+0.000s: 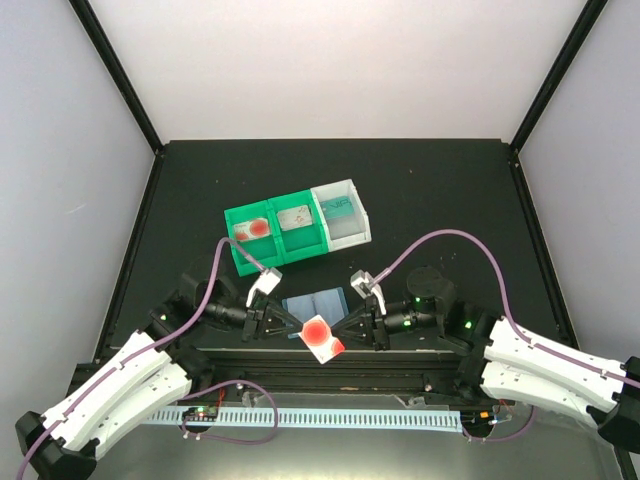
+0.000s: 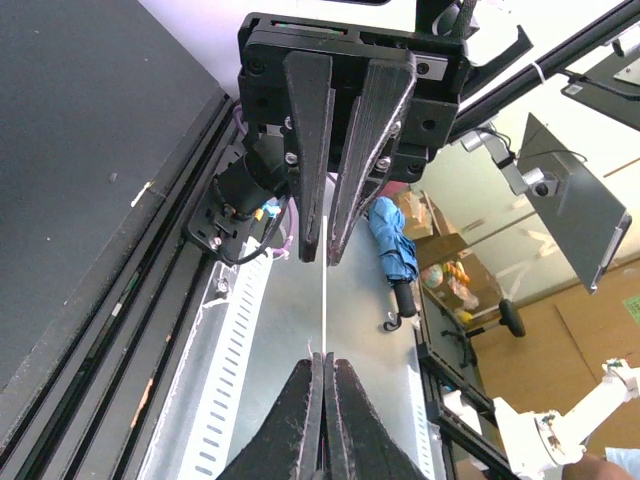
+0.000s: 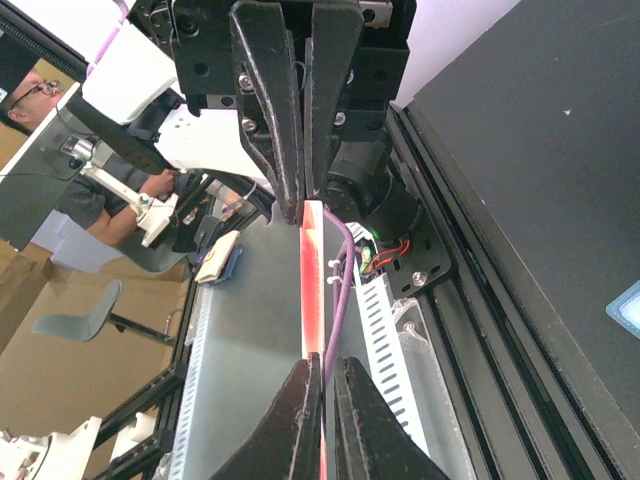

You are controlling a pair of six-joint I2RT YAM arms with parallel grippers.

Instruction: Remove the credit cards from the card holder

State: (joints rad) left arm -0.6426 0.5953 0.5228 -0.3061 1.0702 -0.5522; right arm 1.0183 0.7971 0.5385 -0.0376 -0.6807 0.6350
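Observation:
A whitish credit card with a red dot (image 1: 321,337) hangs in the air between both grippers, near the table's front edge. My left gripper (image 1: 300,328) is shut on its left end; in the left wrist view the card (image 2: 324,300) is an edge-on line leaving the pressed fingertips (image 2: 323,358). My right gripper (image 1: 346,328) stands at its right end with the jaws slightly parted, the card (image 3: 311,290) lying against one finger (image 3: 322,362). The light-blue card holder (image 1: 314,303) lies flat just behind. A teal credit card (image 1: 338,208) lies in the white bin.
A green two-compartment bin (image 1: 262,260) holds a red-marked card (image 1: 255,228) and a pale card (image 1: 295,217). The white bin (image 1: 352,232) adjoins it on the right. A slotted cable rail (image 1: 330,417) runs along the front. A corner of the holder (image 3: 628,305) shows in the right wrist view.

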